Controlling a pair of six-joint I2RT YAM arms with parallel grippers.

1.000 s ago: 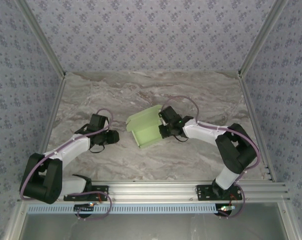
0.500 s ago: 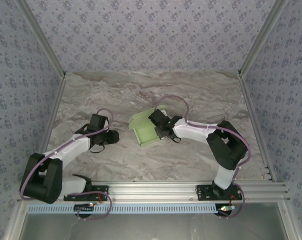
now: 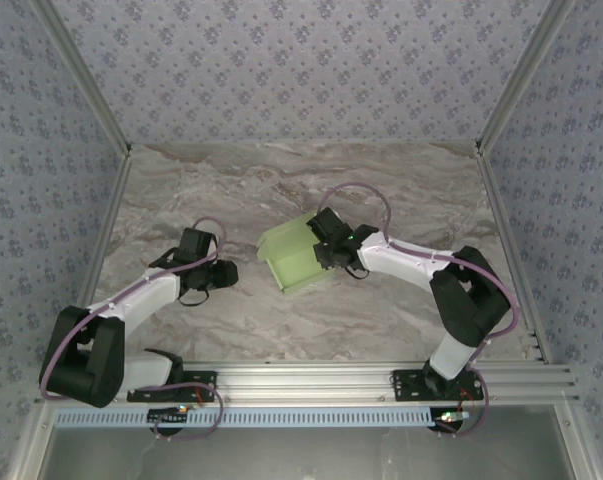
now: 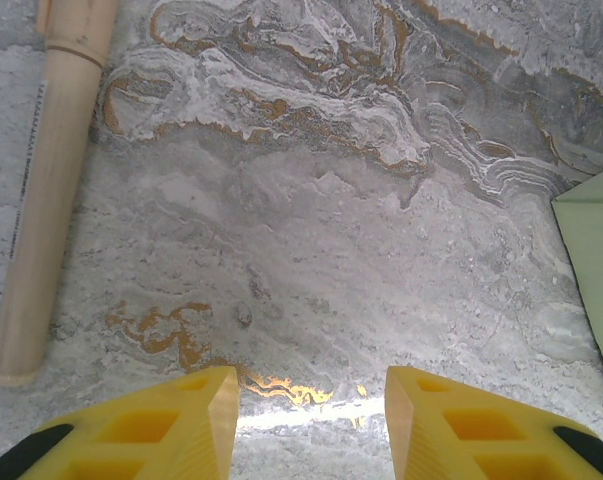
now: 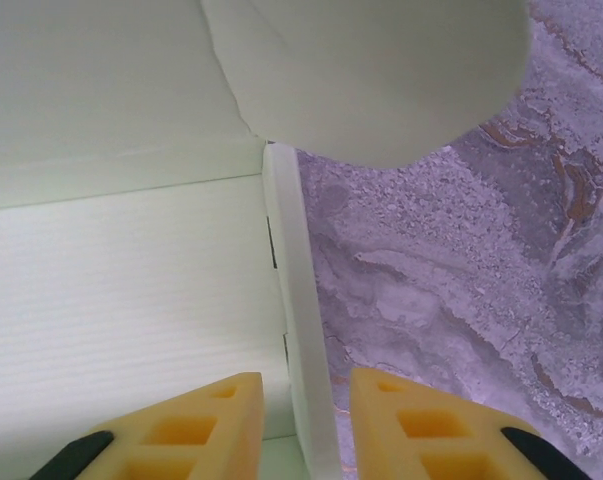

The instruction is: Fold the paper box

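The paper box [image 3: 291, 262] lies on the marble table [image 3: 281, 180], pale green and partly folded, with a shaded panel on its far side and a lighter one on its near side. The right gripper [image 3: 324, 256] is against the box's right edge, its arm reaching in from the box's right. The left gripper [image 3: 224, 273] sits low to the box's left, clearly apart from it and pointing toward it.

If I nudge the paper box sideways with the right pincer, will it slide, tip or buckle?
The paper box looks like thin card with raised walls, so it probably buckles before resisting. It seems light, likely to slide on the smooth table. Its loose rounded flap may spring back.
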